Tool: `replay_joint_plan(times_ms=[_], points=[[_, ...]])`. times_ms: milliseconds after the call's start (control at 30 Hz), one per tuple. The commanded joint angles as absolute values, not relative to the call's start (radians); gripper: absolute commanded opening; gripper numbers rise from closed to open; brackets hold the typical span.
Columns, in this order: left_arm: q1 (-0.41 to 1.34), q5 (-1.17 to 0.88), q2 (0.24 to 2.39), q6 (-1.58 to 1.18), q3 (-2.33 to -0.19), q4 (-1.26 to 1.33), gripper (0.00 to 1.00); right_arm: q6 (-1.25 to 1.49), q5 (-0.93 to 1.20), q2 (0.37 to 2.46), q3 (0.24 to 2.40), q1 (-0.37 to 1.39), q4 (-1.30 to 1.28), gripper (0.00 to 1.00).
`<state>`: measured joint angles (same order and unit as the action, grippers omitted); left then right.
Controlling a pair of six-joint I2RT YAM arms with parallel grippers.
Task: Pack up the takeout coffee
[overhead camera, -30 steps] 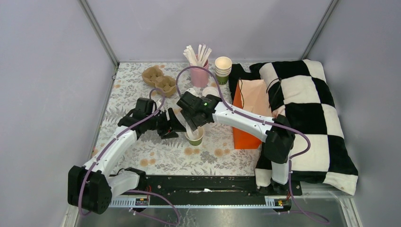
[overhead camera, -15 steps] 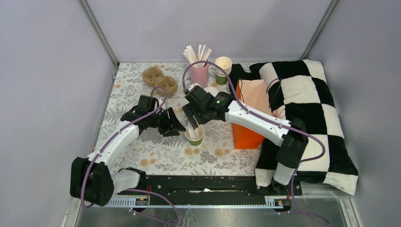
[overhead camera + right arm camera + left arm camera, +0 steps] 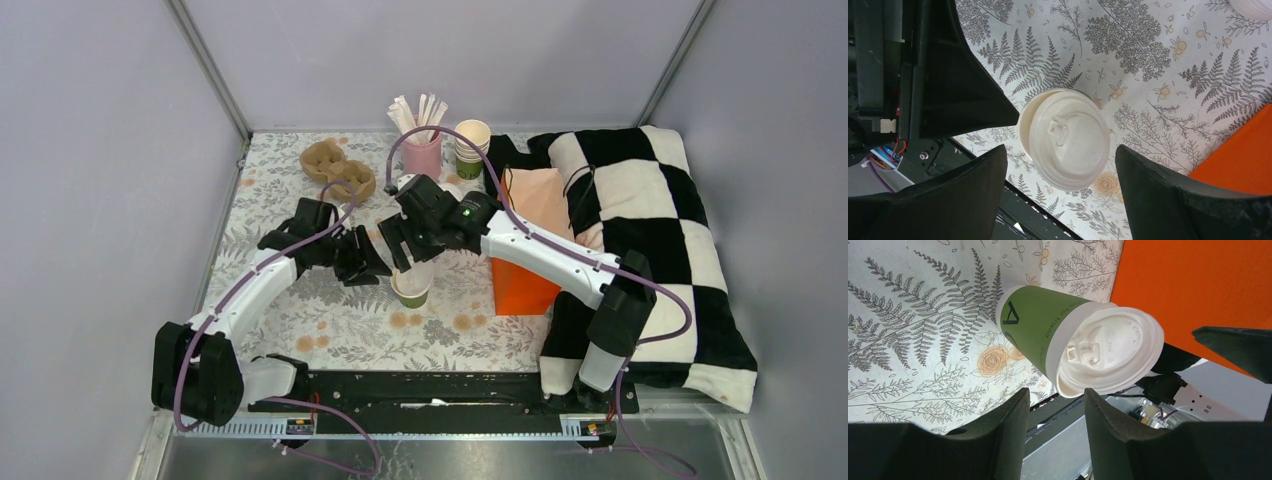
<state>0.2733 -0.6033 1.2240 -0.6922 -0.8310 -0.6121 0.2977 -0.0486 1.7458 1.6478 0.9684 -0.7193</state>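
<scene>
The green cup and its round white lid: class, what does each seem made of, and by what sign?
Green-sided cup: likely paper, matte, with flat printed lettering. Round white lid: probably thin moulded plastic, faintly glossy, with embossed text and a raised sip tab.

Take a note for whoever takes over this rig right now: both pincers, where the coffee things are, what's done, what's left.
Left pincer: open, empty, beside the cup.
Right pincer: open, empty, over the lid.
The cup stands on the table by the orange bag, with the lid on top, looking slightly off-centre.
Done: lid placed.
Left: probably press it snug.
</scene>
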Motion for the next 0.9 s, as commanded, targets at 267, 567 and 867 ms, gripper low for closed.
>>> replay_joint_plan(times_ms=[267,567,867], points=[[0.270,-0.592,1.185,-0.646,-0.869,-0.620,0.49,0.406,-0.010,1.672,1.529,0.849,-0.706,0.75],[0.271,-0.583,1.178,-0.644,-0.925,-0.647,0.49,0.404,-0.002,1.727,1.544,0.845,-0.743,0.52],[0.272,-0.576,1.165,-0.636,-0.982,-0.676,0.49,0.400,0.060,1.757,1.542,0.846,-0.739,0.42]])
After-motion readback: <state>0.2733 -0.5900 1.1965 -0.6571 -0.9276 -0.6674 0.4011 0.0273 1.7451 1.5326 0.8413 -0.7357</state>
